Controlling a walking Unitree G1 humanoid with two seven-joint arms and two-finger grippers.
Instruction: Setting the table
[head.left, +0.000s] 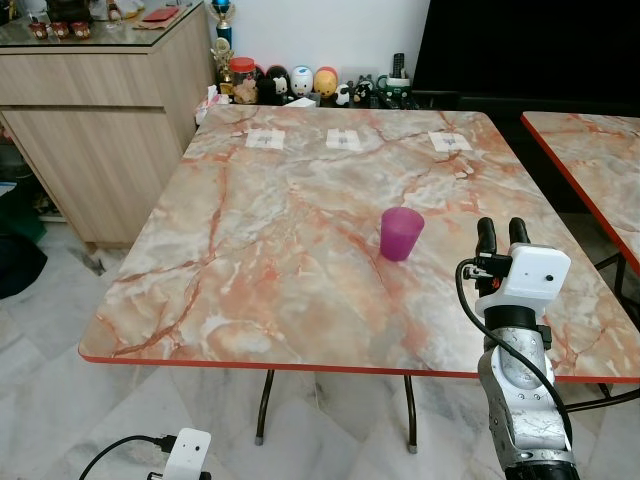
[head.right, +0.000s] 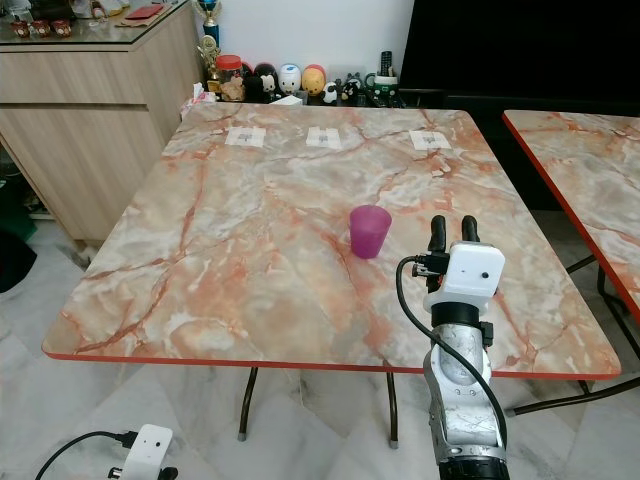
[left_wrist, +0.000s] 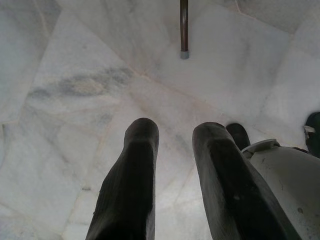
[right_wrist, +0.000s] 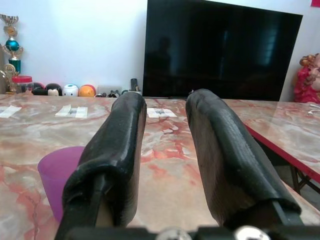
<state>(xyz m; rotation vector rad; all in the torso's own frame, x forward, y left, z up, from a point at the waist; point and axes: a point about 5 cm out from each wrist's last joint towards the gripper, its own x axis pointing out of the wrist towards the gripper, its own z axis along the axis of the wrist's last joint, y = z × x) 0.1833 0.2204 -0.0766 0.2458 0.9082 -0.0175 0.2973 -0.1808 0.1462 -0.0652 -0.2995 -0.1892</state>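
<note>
A purple plastic cup (head.left: 401, 233) stands upright near the middle of the marble-patterned table (head.left: 250, 250). My right gripper (head.left: 502, 232) is raised over the table's right front part, to the right of the cup and slightly nearer to me, open with nothing between its fingers (right_wrist: 120, 150). In the right wrist view the cup (right_wrist: 60, 175) sits beside the fingers, apart from them. My left gripper (left_wrist: 172, 165) hangs low by the floor, open and empty; its wrist (head.left: 185, 455) shows below the table's front edge.
Three white paper tags (head.left: 344, 140) lie along the table's far edge. Behind it stand small figurines and a jar (head.left: 243, 80) against the wall, with a dark TV (right_wrist: 220, 50). A wooden cabinet (head.left: 100, 110) is at left, a second table (head.left: 590, 150) at right.
</note>
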